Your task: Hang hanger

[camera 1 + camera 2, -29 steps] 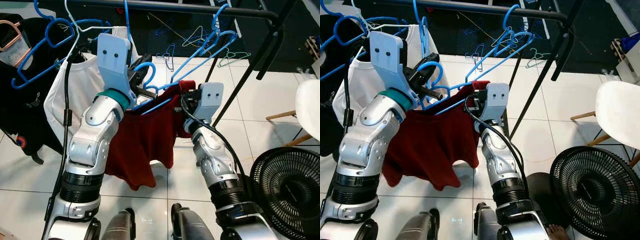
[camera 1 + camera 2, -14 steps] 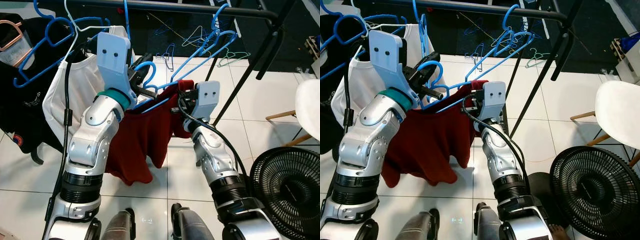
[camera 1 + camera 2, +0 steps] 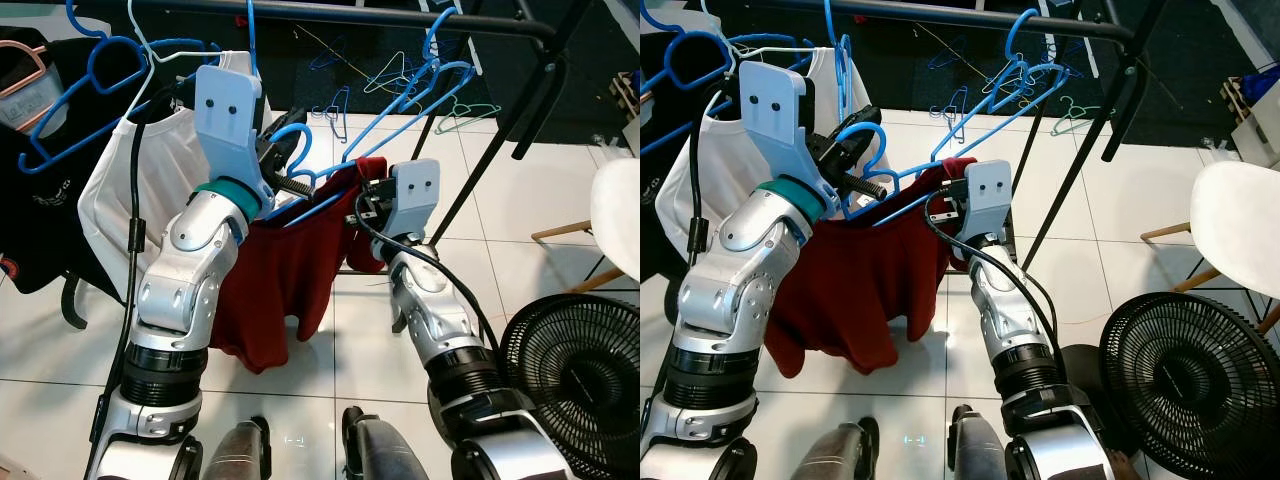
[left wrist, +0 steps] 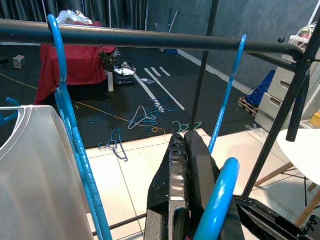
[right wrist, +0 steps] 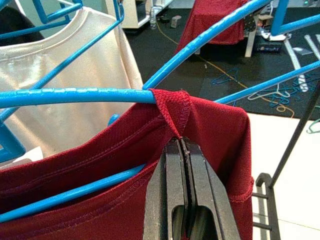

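Blue hanger [image 3: 300, 180] carrying a red shirt [image 3: 285, 280] sits centre frame in the left eye view, below the black rail [image 3: 330, 14]; the left gripper [image 3: 285, 160] is clamped on its hook

Left wrist view: black fingers [image 4: 187, 165] pressed together against the blue hook, under the rail

Right wrist view: the right gripper [image 5: 182, 150] is closed, pinching the red shirt's collar at centre; a white shirt [image 5: 65, 105] hangs upper left

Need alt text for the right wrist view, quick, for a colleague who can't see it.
The right claw, fingers shut, pinches the collar edge of a red shirt draped on a blue hanger. A white shirt hangs behind.
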### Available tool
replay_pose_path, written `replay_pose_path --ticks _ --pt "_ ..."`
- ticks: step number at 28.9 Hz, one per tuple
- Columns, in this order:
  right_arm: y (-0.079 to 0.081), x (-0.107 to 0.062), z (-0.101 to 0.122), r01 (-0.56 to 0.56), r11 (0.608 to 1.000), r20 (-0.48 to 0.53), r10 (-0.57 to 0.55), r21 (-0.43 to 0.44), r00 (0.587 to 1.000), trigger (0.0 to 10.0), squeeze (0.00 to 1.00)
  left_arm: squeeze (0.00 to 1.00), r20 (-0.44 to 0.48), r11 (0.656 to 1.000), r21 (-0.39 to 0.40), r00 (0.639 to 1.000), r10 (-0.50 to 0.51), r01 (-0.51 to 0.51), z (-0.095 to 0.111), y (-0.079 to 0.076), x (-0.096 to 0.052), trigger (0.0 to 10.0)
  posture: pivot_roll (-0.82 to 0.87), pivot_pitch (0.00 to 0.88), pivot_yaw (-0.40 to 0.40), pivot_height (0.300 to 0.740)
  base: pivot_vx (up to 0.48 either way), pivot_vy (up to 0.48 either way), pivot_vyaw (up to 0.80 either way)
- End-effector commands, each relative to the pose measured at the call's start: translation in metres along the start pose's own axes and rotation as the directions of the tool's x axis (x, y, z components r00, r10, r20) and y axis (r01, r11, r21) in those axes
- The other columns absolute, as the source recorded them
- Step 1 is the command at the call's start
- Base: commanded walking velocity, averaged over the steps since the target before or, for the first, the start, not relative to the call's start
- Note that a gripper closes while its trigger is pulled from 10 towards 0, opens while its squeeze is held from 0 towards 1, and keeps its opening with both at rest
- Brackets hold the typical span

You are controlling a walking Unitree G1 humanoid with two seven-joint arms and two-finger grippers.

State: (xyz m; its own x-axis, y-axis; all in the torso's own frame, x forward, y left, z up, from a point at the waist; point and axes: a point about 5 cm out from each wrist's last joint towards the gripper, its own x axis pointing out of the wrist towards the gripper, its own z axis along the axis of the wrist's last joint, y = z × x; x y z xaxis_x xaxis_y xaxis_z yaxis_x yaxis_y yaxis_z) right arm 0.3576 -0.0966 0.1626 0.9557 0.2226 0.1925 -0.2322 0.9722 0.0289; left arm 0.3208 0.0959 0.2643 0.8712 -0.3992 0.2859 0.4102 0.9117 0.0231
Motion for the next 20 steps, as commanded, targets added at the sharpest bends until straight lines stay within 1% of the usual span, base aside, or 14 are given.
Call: replay_pose_path --ticks 1,3,6,7,8,9,10,12,15,18,19,20 --pt "-0.011 0.000 0.001 0.062 0.998 0.014 -0.061 -0.024 0.998 0.0 0.00 0.00 0.020 1.000 0.004 1.000 -0.015 0.015 0.004 -0.003 -0.003 0.0 -0.06 0.138 0.038 0.733 0.000 0.000 0.00" --pt "-0.020 0.000 0.007 0.108 0.993 0.046 -0.106 -0.045 0.993 0.0 0.00 0.00 0.013 1.000 0.025 1.000 -0.018 0.018 0.002 -0.003 -0.003 0.0 -0.07 0.139 0.038 0.733 0.000 0.000 0.00" --pt "-0.025 0.000 0.011 0.127 0.991 0.065 -0.123 -0.053 0.990 0.0 0.00 0.00 0.007 0.999 0.041 1.000 -0.024 0.023 0.001 -0.003 -0.004 0.0 -0.07 0.141 0.039 0.733 0.000 0.000 0.00" --pt "-0.032 0.000 0.017 0.151 0.986 0.091 -0.145 -0.067 0.985 0.0 0.00 0.00 -0.006 0.996 0.071 0.999 -0.047 0.047 -0.002 -0.003 -0.006 0.0 -0.07 0.142 0.039 0.733 0.000 0.000 0.00" --pt "-0.032 0.000 0.017 0.151 0.986 0.091 -0.145 -0.067 0.985 0.0 0.00 0.00 -0.006 0.996 0.071 0.999 -0.047 0.047 -0.002 -0.003 -0.006 0.0 -0.07 0.142 0.039 0.733 0.000 0.000 0.00" --pt "-0.039 0.000 0.023 0.172 0.982 0.113 -0.163 -0.076 0.980 0.0 0.00 0.00 -0.026 0.992 0.104 0.997 -0.074 0.077 -0.006 -0.002 -0.008 0.0 -0.07 0.144 0.040 0.733 0.000 0.000 0.00" --pt "-0.039 0.000 0.023 0.172 0.982 0.113 -0.163 -0.076 0.980 0.0 0.00 0.00 -0.026 0.992 0.104 0.997 -0.074 0.077 -0.006 -0.002 -0.008 0.0 -0.07 0.144 0.040 0.733 0.000 0.000 0.00" --pt "-0.048 -0.001 0.029 0.190 0.978 0.136 -0.178 -0.087 0.975 0.0 0.00 0.00 -0.056 0.984 0.140 0.993 -0.108 0.114 -0.014 -0.002 -0.012 0.0 -0.07 0.146 0.039 0.733 0.000 0.000 0.00" --pt "-0.050 -0.001 0.031 0.195 0.977 0.140 -0.181 -0.089 0.973 0.0 0.00 0.00 -0.065 0.982 0.143 0.991 -0.113 0.121 -0.016 -0.002 -0.013 0.0 -0.07 0.146 0.039 0.733 0.000 0.000 0.00" --pt "-0.045 -0.001 0.022 0.152 0.984 0.089 -0.144 -0.088 0.985 0.0 0.00 0.00 -0.059 0.983 0.123 0.990 -0.130 0.136 -0.015 -0.005 -0.015 0.0 -0.07 0.148 0.038 0.733 0.000 0.000 0.00" --pt "-0.037 -0.002 0.019 0.110 0.990 0.077 -0.103 -0.089 0.992 10.0 0.00 0.00 -0.054 0.984 0.116 0.990 -0.128 0.134 -0.013 -0.005 -0.014 0.0 -0.07 0.149 0.037 0.733 0.000 0.000 0.00" --pt "-0.037 -0.002 0.019 0.110 0.990 0.077 -0.103 -0.089 0.992 10.0 0.00 0.00 -0.054 0.984 0.116 0.990 -0.128 0.134 -0.013 -0.005 -0.014 0.0 -0.07 0.149 0.037 0.733 0.000 0.000 0.00"
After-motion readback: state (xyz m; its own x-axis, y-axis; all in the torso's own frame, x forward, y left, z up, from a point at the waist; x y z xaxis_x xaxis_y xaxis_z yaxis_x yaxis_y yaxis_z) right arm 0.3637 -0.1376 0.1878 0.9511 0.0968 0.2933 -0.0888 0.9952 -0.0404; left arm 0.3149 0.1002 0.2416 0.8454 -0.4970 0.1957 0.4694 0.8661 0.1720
